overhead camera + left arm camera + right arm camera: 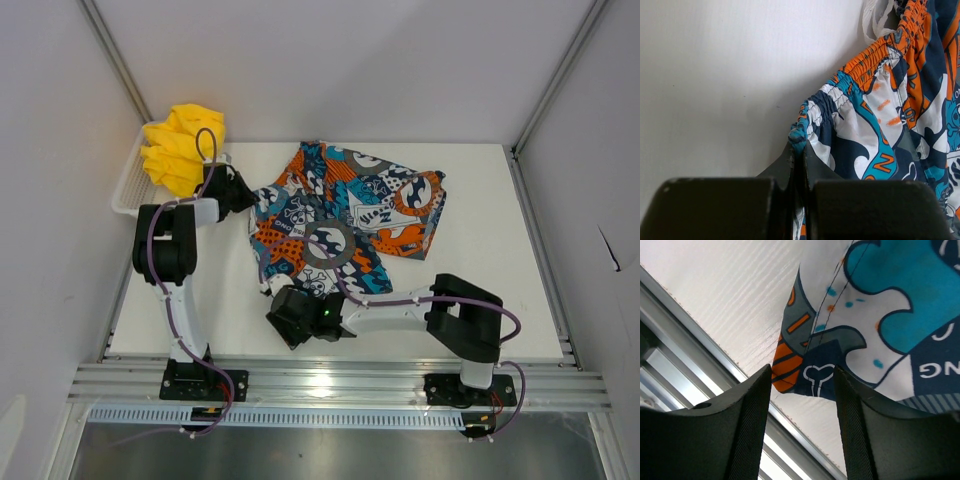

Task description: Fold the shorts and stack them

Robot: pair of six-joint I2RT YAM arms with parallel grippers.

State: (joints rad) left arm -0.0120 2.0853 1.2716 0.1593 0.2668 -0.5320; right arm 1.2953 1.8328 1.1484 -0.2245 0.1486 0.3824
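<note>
- While my L gripper [797, 150] is pinching the waistband corner of the printed shorts [345, 215], jaws fully shut on cloth, my R gripper [802, 380] is standing approx half open. It's holding nothing; a hem corner is lying between its fingers, unclamped.
- Printed shorts are lying mid-table [480, 300], spread but rumpled. Yellow shorts [180, 145] are sitting bunched in the basket [128, 190] at the far-left corner.
- Risk: R is closing in on a thin corner right by the near edge, so it's prob. catching one layer only, or missing.
- Risk: L's small pinch may be slipping if I'm pulling hard, skewing the fold.
- Waistband is pointing toward the left edge, legs toward the right and near edges; long axis is running roughly left-right, slightly skewed.
</note>
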